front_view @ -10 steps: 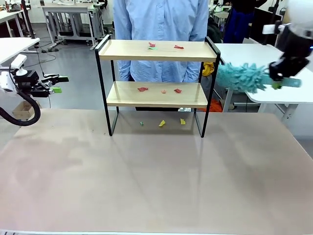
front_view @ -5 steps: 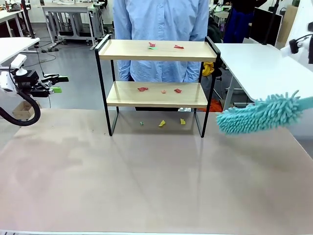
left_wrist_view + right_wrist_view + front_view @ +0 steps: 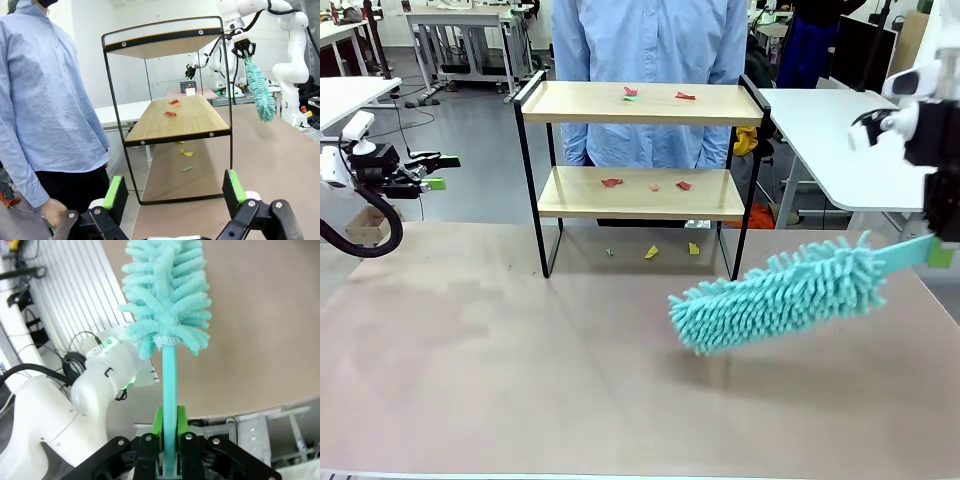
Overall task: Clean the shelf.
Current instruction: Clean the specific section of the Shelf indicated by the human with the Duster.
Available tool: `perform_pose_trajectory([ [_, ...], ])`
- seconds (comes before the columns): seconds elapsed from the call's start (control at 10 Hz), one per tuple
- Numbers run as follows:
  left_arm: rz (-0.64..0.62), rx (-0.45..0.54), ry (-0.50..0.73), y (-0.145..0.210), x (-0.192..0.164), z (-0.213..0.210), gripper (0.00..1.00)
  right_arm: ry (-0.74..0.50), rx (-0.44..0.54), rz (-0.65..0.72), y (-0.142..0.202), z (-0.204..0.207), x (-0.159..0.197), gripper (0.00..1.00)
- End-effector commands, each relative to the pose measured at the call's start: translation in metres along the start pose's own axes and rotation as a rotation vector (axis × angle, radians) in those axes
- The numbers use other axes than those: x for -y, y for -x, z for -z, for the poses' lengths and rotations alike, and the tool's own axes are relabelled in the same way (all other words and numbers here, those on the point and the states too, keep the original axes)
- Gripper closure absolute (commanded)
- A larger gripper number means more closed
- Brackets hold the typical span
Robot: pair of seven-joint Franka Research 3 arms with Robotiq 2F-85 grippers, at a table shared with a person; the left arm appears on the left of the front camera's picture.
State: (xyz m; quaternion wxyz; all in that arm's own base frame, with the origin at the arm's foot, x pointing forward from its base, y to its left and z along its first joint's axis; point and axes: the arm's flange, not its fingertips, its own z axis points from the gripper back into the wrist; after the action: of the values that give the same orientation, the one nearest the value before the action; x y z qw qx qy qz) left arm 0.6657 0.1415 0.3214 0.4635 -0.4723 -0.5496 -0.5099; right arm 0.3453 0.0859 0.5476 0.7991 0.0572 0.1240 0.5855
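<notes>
Teal chenille duster (image 3: 775, 297); wooden, black-framed shelf (image 3: 580, 103).

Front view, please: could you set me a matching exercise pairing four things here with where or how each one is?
1 duster
2 left fingers
3 yellow scraps
4 red scraps

A on the table under the shelf
B gripped by the right fingers
C spread open, left of the shelf
D on the shelf's boards

Pairs: 1-B, 2-C, 3-A, 4-D
</notes>
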Motion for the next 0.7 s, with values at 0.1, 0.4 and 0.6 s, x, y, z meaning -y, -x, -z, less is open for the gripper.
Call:
perform_pose_trajectory([
  [0.1,0.015,0.002,-0.001,-0.002,0.003,0.002,0.0,-0.002,-0.012,-0.125,-0.021,0.028,0.002,0.87],
  [0.4,0.015,0.002,-0.001,-0.002,0.003,0.002,0.0,0.04,0.075,-0.079,-0.031,0.05,0.004,0.87],
  [0.6,0.015,0.002,-0.001,-0.002,0.003,0.002,0.0,0.008,-0.024,-0.106,-0.031,0.039,0.001,0.87],
])
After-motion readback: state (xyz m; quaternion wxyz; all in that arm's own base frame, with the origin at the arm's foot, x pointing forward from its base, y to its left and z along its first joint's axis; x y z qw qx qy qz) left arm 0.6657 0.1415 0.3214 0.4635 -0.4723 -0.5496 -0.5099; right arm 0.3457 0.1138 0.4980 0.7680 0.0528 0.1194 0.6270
